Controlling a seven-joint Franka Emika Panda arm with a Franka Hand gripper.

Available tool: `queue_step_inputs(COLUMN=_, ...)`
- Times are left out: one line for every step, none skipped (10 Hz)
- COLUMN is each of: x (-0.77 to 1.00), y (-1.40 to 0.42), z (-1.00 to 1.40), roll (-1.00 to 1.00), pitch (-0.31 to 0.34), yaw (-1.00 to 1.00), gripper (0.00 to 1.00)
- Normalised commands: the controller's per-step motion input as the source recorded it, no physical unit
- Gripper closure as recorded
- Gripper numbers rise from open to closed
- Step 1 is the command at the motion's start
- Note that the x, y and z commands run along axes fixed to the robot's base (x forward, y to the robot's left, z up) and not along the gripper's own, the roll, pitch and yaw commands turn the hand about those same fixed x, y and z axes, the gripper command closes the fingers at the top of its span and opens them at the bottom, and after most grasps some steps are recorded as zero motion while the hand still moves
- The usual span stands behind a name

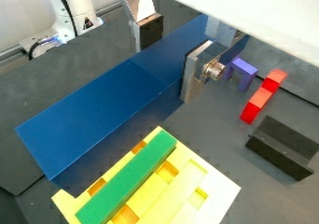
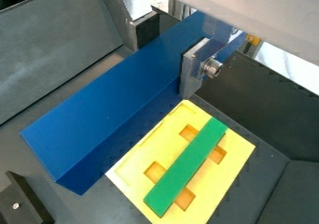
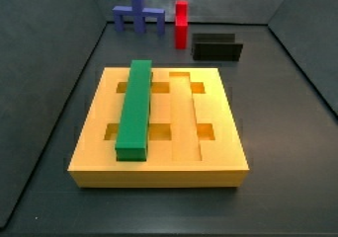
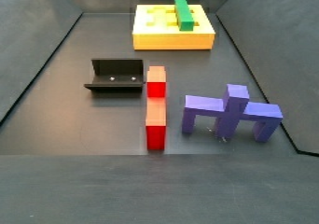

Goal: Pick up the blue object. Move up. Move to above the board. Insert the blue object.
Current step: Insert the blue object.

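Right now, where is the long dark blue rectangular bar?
The blue bar is held between the gripper fingers in both wrist views, above the yellow grooved board; neither side view shows it.

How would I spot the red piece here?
Find the big yellow board, over which the gripper holds the blue bar, then the dark fixture beyond it. The red bar lies between that fixture and the purplish pronged piece; it is the only red thing.

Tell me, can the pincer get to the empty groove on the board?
Probably yes. The pincer, shut on the blue bar, hangs above the board. The green bar fills one groove, but the groove beside it lies open, with nothing over it.
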Motion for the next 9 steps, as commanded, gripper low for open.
queue_step_inputs(x=0.00, y=0.00, z=-0.01, roll=-0.01, pitch=-0.017, yaw=0.00, gripper=1.00)
queue_step_inputs(x=0.00, y=0.00, z=-0.01, roll=-0.01, pitch=-0.014, yaw=0.00, gripper=1.00)
queue_step_inputs(x=0.00, y=0.00, z=-0.01, roll=-0.01, pitch=-0.017, yaw=0.00, gripper=1.00)
queue_step_inputs(x=0.00, y=0.00, z=-0.01, roll=-0.01, pitch=-0.019, yaw=0.00, gripper=1.00)
queue_step_inputs(x=0.00, y=0.00, z=-0.01, roll=-0.01, pitch=-0.020, yaw=0.00, gripper=1.00)
queue_step_inputs(x=0.00, y=0.00, z=-0.02, roll=-0.02, pitch=-0.024, yaw=0.00, gripper=1.00)
queue_step_inputs(x=0.00, y=0.00, z=-0.03, roll=-0.02, pitch=-0.026, yaw=0.00, gripper=1.00)
queue_step_inputs(x=0.00, y=0.00, z=-0.03, roll=-0.02, pitch=-0.027, yaw=0.00, gripper=1.00)
queue_step_inputs(x=0.00, y=0.00, z=-0.03, roll=-0.03, pitch=-0.034, yaw=0.00, gripper=1.00)
